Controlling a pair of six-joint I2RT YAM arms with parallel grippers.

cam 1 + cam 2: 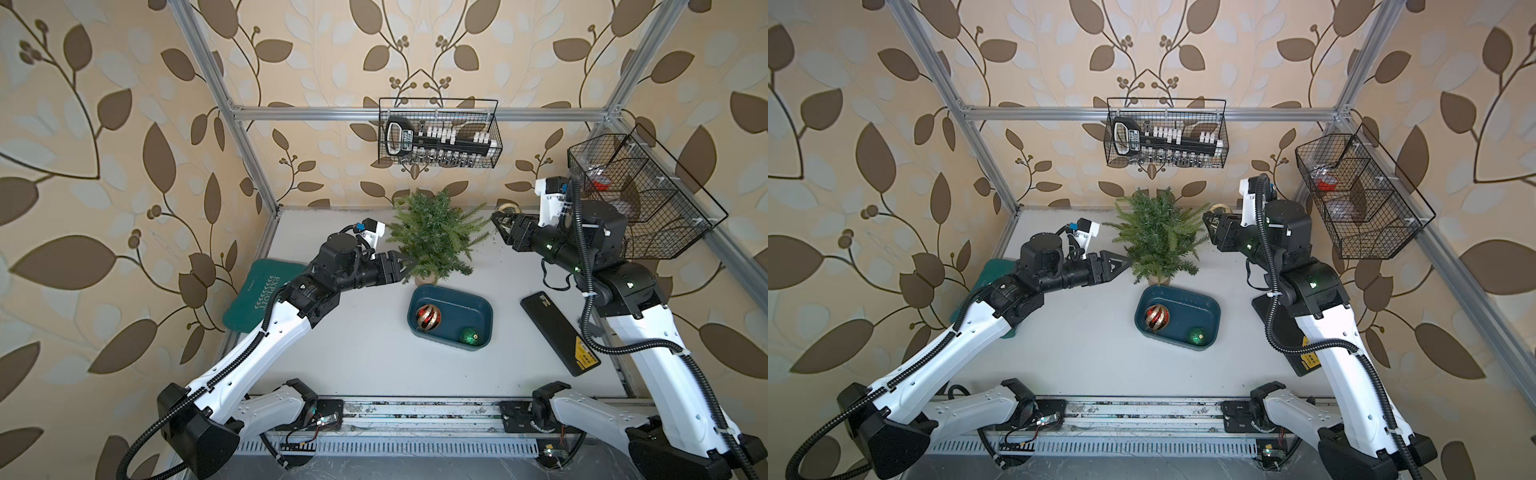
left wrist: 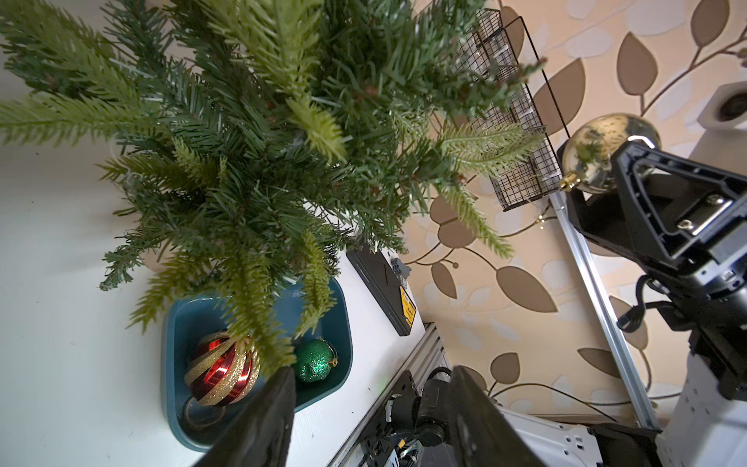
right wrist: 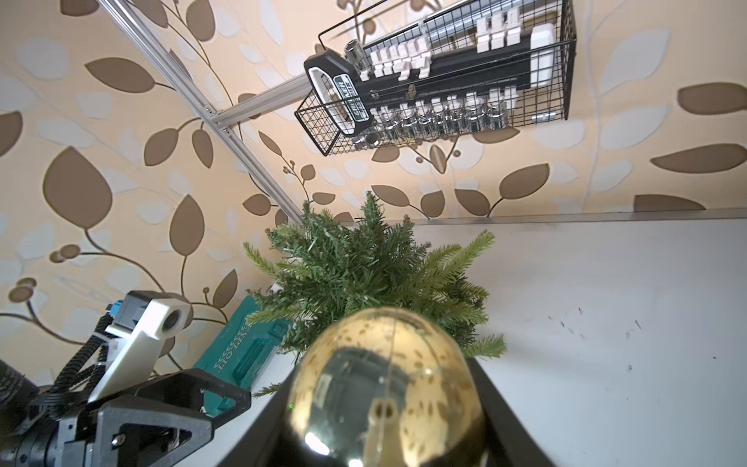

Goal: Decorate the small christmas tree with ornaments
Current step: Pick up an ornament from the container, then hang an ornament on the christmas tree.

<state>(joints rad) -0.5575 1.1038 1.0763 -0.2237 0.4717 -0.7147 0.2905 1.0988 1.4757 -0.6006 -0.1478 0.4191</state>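
Observation:
The small christmas tree (image 1: pixel 436 237) (image 1: pixel 1156 237) stands at the back middle of the table. Just in front of it, a teal tray (image 1: pixel 461 311) holds two ornaments, a red one with gold glitter stripes (image 1: pixel 429 318) and a green glitter one (image 1: pixel 469 336). My left gripper (image 1: pixel 409 266) (image 2: pixel 372 376) is open at the tree's lower left branches; a branch tip brushes one finger and nothing lies between the jaws. My right gripper (image 1: pixel 498 222) (image 3: pixel 382 376) is shut on the shiny gold ornament (image 3: pixel 364 356) (image 2: pixel 598 149), raised just right of the tree.
A teal case (image 1: pixel 253 299) lies at the table's left edge under my left arm. A black flat case (image 1: pixel 557 332) lies on the right. A wire basket of sockets (image 1: pixel 438 133) hangs on the back rail, and another wire basket (image 1: pixel 640 199) on the right rail.

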